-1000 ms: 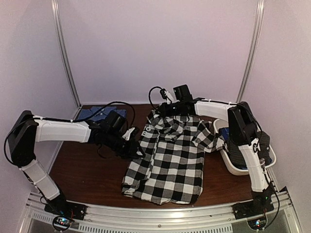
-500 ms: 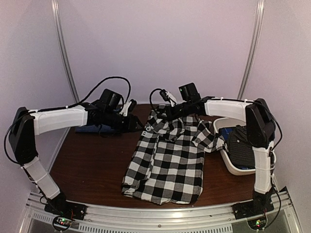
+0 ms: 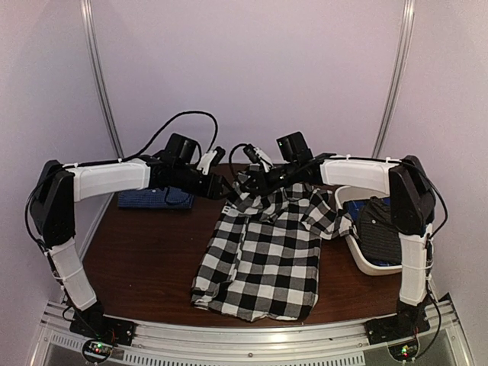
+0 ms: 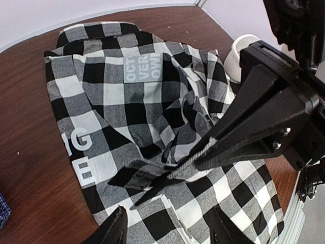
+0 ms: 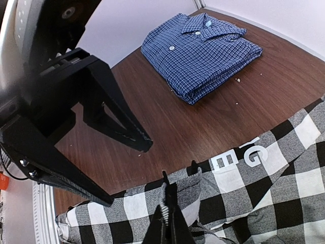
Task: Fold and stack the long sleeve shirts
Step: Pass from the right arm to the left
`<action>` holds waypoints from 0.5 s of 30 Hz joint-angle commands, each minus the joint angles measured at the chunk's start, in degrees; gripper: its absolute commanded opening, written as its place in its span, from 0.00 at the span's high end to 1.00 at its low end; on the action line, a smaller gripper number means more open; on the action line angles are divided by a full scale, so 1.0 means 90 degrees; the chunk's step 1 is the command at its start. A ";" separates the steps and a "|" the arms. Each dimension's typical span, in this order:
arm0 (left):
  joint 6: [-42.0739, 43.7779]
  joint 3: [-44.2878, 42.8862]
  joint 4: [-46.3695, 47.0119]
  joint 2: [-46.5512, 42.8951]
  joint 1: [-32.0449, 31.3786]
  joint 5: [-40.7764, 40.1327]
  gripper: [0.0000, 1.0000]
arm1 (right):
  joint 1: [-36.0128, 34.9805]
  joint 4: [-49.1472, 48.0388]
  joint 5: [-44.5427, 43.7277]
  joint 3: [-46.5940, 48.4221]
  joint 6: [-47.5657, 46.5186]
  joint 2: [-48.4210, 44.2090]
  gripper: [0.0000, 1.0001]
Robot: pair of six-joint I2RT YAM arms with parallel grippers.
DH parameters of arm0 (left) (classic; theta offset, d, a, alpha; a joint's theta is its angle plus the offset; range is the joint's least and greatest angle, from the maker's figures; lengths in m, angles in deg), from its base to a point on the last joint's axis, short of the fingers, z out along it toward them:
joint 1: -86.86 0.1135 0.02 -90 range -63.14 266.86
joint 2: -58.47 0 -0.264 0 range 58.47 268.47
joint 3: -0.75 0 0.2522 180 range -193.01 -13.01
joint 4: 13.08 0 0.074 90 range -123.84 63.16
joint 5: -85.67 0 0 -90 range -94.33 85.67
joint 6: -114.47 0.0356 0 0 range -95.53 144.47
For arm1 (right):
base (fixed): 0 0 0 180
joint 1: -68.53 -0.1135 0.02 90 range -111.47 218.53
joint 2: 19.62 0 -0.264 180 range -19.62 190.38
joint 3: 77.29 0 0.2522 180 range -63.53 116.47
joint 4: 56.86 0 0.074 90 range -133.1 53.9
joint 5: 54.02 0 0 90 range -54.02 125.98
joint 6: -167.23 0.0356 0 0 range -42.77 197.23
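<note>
1. Plainly, the checked shirt (image 3: 263, 252) lies spread in the middle of the table (image 3: 137, 267), with its collar end far and its hem near. The far part is rumpled into folds.
2. The right claw (image 5: 165, 216) is clamped on a raised ridge of that cloth at the far edge, close to the collar.
3. The left claw (image 4: 167, 231) hangs just over the far left part of the same shirt. Its fingers are apart and there is nothing between them.
4. The blue shirt (image 5: 200, 48) sits folded at the far left of the table, well apart from the checked one. The dark shirt (image 3: 377, 232) lies bundled in the basket (image 3: 381, 268) at the right.
5. The checked shirt looks light, soft and limp. It will likely sag from any single hold and keep no shape of its own. It is not fragile, but it probably bunches if dragged across the wood.
6. A firm pinch suits it best on a thicker doubled part such as the collar, a shoulder seam, a cuff or the hem.
7. The far left shoulder seems the best place for the left claw. That would match the right claw's hold, so the far edge comes up level rather than twisting.
8. One risk is that a pinch in the rumpled area catches extra layers underneath.
</note>
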 commanded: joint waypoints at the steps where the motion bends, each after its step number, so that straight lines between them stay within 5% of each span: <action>1: 0.0515 -0.0334 0.0551 0.0261 0.0045 0.0464 0.44 | -0.0007 0.0014 0.0182 -0.0018 -0.0108 -0.0320 1.00; 11: 0.0767 -0.0685 0.0768 0.0906 0.0054 0.0990 0.44 | -0.0026 0.0192 0.0032 0.0041 -0.0186 -0.0334 1.00; 15: 0.0778 -0.0759 0.0889 0.1018 0.0054 0.1275 0.58 | -0.0022 0.0247 -0.0063 0.0092 -0.0174 -0.0300 1.00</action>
